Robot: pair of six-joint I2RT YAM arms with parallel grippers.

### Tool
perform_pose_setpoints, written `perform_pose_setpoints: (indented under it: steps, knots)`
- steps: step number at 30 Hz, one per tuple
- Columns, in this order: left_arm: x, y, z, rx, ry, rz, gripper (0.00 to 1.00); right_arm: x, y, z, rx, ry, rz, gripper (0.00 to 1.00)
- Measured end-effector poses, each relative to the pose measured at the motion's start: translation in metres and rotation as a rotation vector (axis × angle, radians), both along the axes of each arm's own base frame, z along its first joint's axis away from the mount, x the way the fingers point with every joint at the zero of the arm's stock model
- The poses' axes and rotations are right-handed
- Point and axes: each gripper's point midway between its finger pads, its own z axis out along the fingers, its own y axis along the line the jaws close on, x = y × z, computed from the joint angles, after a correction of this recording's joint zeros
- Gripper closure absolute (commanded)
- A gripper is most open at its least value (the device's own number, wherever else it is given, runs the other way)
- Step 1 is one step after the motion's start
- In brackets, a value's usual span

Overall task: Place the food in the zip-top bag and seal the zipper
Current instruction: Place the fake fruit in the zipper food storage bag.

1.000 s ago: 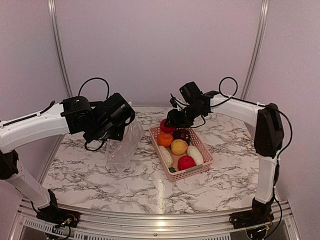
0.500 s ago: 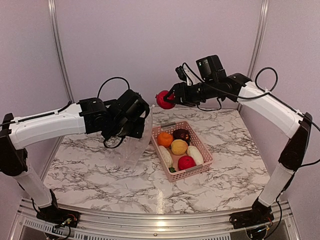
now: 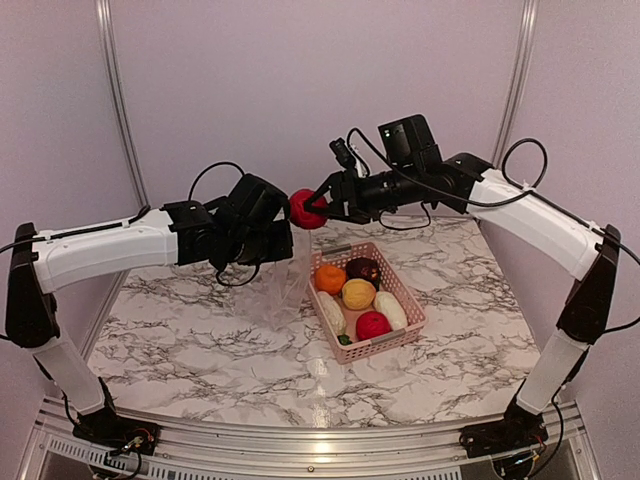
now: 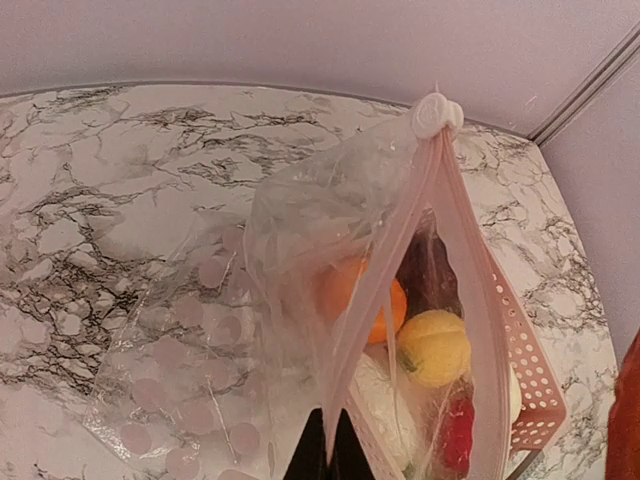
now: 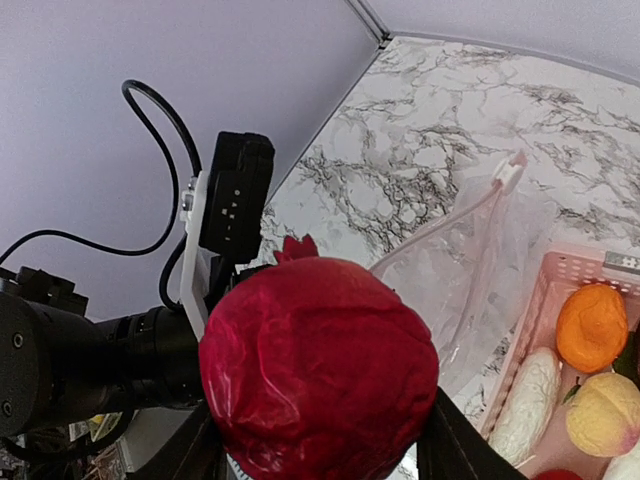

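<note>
Right end effector [image 3: 316, 206] grips a red fruit [image 5: 320, 370], fingertips hidden; left end effector [image 4: 326, 456] pinches the zip-top bag [image 4: 290, 225].

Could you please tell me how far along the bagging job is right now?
Done: the left tool holds the zip-top bag up by its mouth; no food shows inside. In hand: the right tool holds a red fruit in the air near the bag's top. Left: the other food in the pink basket, then sealing the zipper.

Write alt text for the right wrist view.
A red toy fruit, held in the right gripper, fills the foreground. Behind are the left arm, the clear zip-top bag and a pink basket on the marble table.
</note>
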Motion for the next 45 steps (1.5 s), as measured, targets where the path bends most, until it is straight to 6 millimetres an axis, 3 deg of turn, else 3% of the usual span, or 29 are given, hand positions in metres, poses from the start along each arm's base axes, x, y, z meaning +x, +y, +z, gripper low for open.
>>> perform_pose_setpoints:
  steps: [9,16,25,27,31,33,35,40,45]
  knots:
    - [-0.003,-0.010,0.008,-0.123,-0.006,-0.010,1.00,-0.006,0.003,-0.019,0.003,0.067,0.018,0.61]
    - [-0.006,-0.004,0.039,-0.238,-0.065,0.013,1.00,-0.009,0.001,-0.031,-0.027,0.099,0.015,0.61]
    - [-0.005,-0.003,0.047,-0.263,-0.074,0.019,1.00,-0.010,-0.009,-0.067,-0.214,0.116,-0.044,0.61]
    - [-0.006,-0.004,0.047,-0.266,-0.070,0.014,1.00,-0.007,-0.008,-0.074,-0.259,0.112,-0.054,0.57]
    - [-0.007,-0.006,0.046,-0.270,-0.063,0.004,1.00,-0.005,0.003,-0.083,-0.311,0.106,-0.053,0.30]
    - [-0.008,-0.007,0.045,-0.272,-0.059,0.002,1.00,-0.006,0.009,-0.084,-0.314,0.104,-0.039,0.15]
    - [-0.008,-0.006,0.045,-0.270,-0.059,0.003,1.00,-0.007,0.013,-0.082,-0.302,0.108,-0.030,0.12]
    - [-0.008,0.001,0.043,-0.251,-0.064,0.024,1.00,-0.007,0.013,-0.068,-0.267,0.094,-0.037,0.15]
    - [-0.009,0.010,0.045,-0.234,-0.075,0.048,1.00,-0.004,0.000,-0.037,-0.210,0.054,-0.065,0.20]
